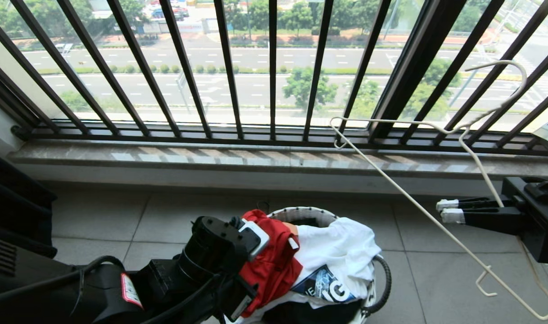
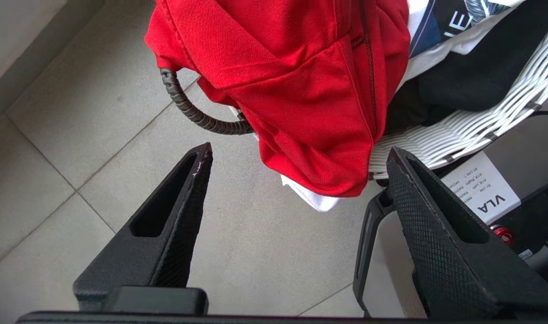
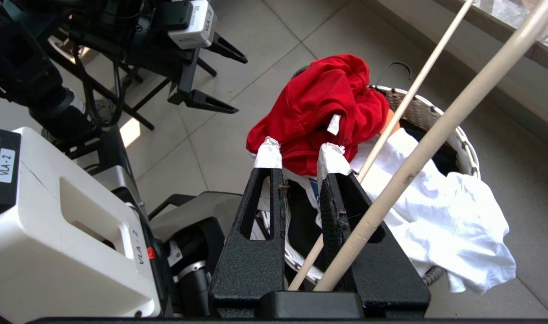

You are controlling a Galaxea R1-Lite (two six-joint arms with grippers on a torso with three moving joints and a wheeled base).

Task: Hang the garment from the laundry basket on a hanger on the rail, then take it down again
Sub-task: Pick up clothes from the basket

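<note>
Balcony corner, daylight, as I am seeing it.

Pale grey floor tiles (image 1: pixel 174 225) are lying under me; a grey stone sill (image 1: pixel 255 157) is running along a low pale wall (image 1: pixel 237 180); black window bars (image 1: pixel 274 67) are standing above it; beyond, a sunlit road (image 1: pixel 237 58) and green trees (image 1: pixel 310 87) are showing.

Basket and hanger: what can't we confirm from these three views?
- Laundry basket contents: head view, red garment and white cloth cover them.
- Left gripper fingers: head view, its own wrist hides them; left wrist view shows them open, holding nothing.
- Hanger grip: right gripper shut on it; contact hidden in right wrist view.
- Clothes rail: in no view.
</note>
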